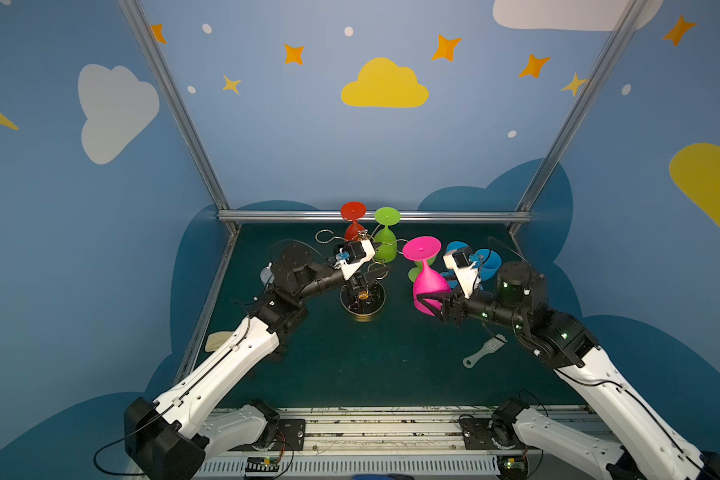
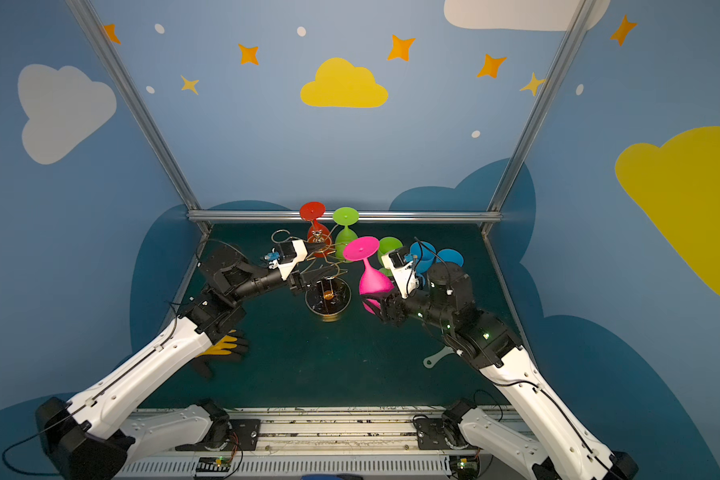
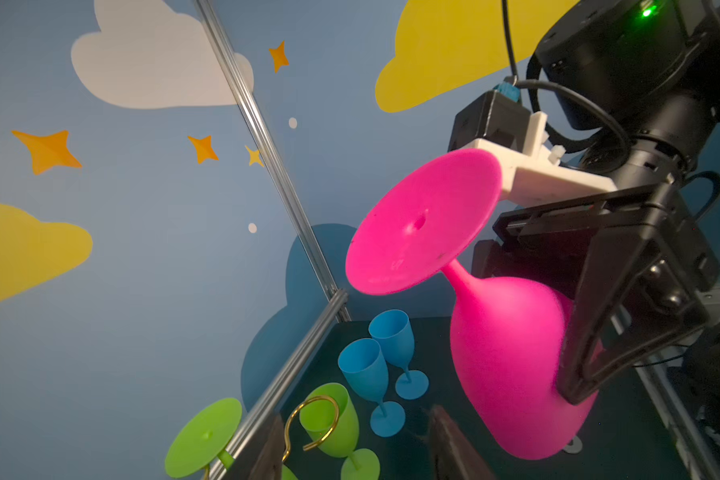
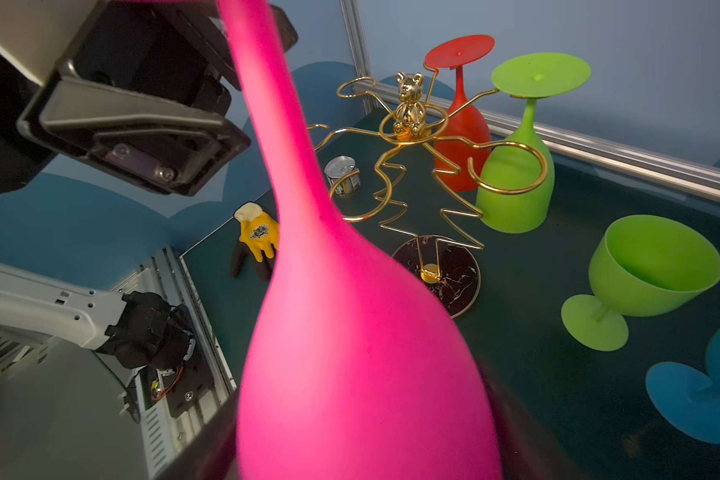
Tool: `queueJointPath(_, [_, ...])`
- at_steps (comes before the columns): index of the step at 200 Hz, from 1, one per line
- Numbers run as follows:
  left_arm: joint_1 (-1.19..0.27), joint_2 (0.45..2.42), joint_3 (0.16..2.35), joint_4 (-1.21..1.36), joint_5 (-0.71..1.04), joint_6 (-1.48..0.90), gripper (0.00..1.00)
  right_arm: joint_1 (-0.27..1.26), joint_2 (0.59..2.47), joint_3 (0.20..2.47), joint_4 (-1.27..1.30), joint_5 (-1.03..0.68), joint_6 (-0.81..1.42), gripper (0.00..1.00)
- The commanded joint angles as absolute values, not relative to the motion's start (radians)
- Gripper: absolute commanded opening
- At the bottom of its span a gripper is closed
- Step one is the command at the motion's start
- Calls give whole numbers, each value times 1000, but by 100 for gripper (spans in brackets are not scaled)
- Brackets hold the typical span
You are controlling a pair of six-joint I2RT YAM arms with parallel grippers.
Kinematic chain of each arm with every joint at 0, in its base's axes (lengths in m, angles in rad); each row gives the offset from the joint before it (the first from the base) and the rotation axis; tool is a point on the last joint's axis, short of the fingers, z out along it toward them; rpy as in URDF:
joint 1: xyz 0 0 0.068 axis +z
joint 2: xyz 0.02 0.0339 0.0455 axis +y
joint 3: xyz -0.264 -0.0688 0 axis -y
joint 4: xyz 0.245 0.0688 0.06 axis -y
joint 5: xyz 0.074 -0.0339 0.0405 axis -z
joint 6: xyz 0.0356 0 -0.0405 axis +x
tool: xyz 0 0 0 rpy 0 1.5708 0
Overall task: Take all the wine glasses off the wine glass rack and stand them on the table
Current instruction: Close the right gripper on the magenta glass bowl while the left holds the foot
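A bright pink plastic wine glass [image 1: 429, 286] hangs upside down in the air, clear of the gold wire wine glass rack with curled-loop arms [image 4: 408, 139] and just right of it, over the far half of the dark green table [image 1: 371, 365]. The right tool [image 1: 428, 304] grips its bowl. The left tool [image 1: 373, 277] sits by the rack's central post, jaws apart, holding nothing. A red plastic glass [image 4: 460, 137] and a lime green plastic glass [image 4: 516, 187] hang on the far loops. The lift-off looks done. The next move likely calls for keeping the pink glass upside down and hanging it on one of the rack's free loops.
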State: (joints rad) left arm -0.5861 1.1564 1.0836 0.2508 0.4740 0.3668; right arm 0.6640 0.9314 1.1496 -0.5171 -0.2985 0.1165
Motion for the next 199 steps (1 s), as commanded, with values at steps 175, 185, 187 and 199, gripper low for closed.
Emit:
queueJointPath(175, [-617,1161,1090,294,422,511,22,768,1069,1230,-519,-355,162,21])
queueJointPath(185, [-617,1158,1088,300,414,509,16,768,1068,1230,-519,-352,165,25])
queueJointPath(187, [-618,1157,1086,299,412,508,15,769,1068,1230,-517,-350,165,25])
queueJointPath(199, [-617,1155,1080,308,396,506,11,768,1065,1228,-513,-344,168,32])
